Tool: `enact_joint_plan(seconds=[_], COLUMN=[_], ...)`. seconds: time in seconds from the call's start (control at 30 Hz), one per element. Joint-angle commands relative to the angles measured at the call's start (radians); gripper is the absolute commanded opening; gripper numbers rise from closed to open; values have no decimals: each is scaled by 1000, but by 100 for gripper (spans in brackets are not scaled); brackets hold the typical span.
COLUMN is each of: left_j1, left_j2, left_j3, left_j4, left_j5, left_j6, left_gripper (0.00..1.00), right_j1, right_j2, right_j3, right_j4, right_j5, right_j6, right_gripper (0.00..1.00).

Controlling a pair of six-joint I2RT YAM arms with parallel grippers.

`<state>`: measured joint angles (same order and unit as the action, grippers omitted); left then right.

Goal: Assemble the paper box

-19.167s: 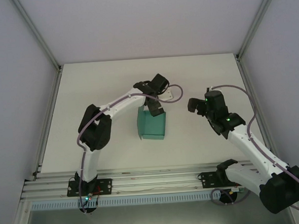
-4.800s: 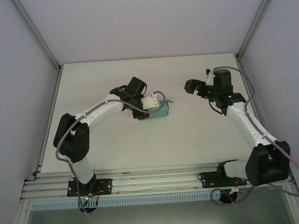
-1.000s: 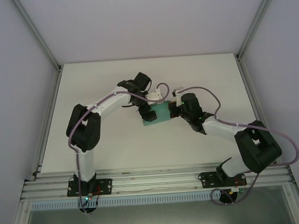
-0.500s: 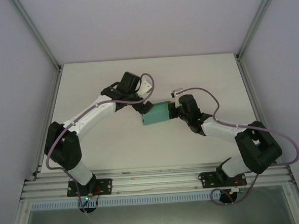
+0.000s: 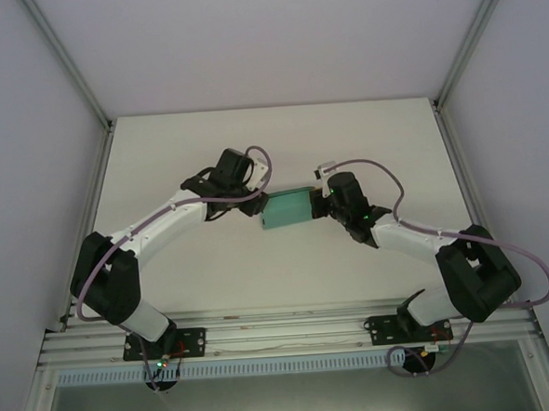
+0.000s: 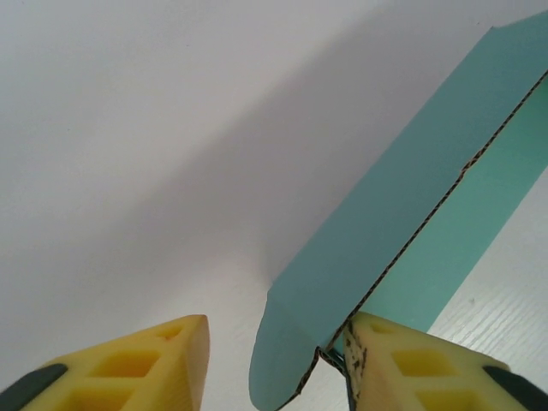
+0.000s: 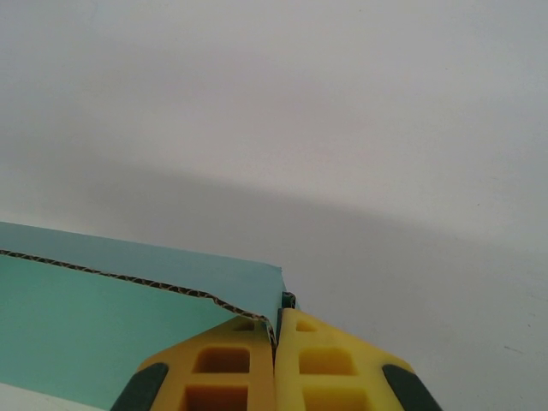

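The paper box [image 5: 287, 207] is a teal card box, open, with raised walls, at mid-table between both arms. My right gripper [image 5: 320, 202] is at its right end. In the right wrist view that gripper [image 7: 276, 318] is shut, pinching the corrugated edge of the box's wall [image 7: 103, 317]. My left gripper [image 5: 258, 203] is at the box's left end. In the left wrist view its jaws [image 6: 278, 330] stand apart around the rounded end flap of the box [image 6: 402, 197]. The right finger [image 6: 411, 368] touches the card. The left finger [image 6: 137, 364] is a gap away from it.
The white table [image 5: 187, 155] is fenced by aluminium frame posts at its left [image 5: 88, 208] and right [image 5: 469, 184] edges. A rail [image 5: 282, 331] with the arm bases runs along the near edge.
My left gripper has risen a little and is now at the box's left end, and its jaws have narrowed around the end flap. The right gripper has closed on the box's right end.
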<state>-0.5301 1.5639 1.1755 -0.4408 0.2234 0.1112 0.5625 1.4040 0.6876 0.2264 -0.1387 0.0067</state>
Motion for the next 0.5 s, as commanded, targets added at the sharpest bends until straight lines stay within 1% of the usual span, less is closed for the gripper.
enact_joint_plan(seconds=[0.0,0.03,0.17,0.23,0.3,0.4,0.47], left_j1=[-5,-5,-5,-5,-5,-7,-7], left_j2=[5,10,22,24,21,21,22], left_j3=[21,21,26,27,22,23,20], left_j4=[25,26,8,2,13,13,21], left_j5=[24,30,12,9,6,18,24], left_j6=[-8,-5,-13,-16,-28,-53,-80], left_gripper=[38,38,27,26,20,16,9], right_j1=[10,11,11,10,10,10,12], right_j2=[30,30,26,27,29,30,32], right_j3=[-11,-10,-8,-8,-4,2,7], right_j4=[-177,-177,-182,-183,-186,-194,-202], right_j5=[-18,-18,-15,-14,-19,-18,-15], right_j6=[20,19,21,23,25,24,26], right_gripper=[0,0,0,0,0,0,0])
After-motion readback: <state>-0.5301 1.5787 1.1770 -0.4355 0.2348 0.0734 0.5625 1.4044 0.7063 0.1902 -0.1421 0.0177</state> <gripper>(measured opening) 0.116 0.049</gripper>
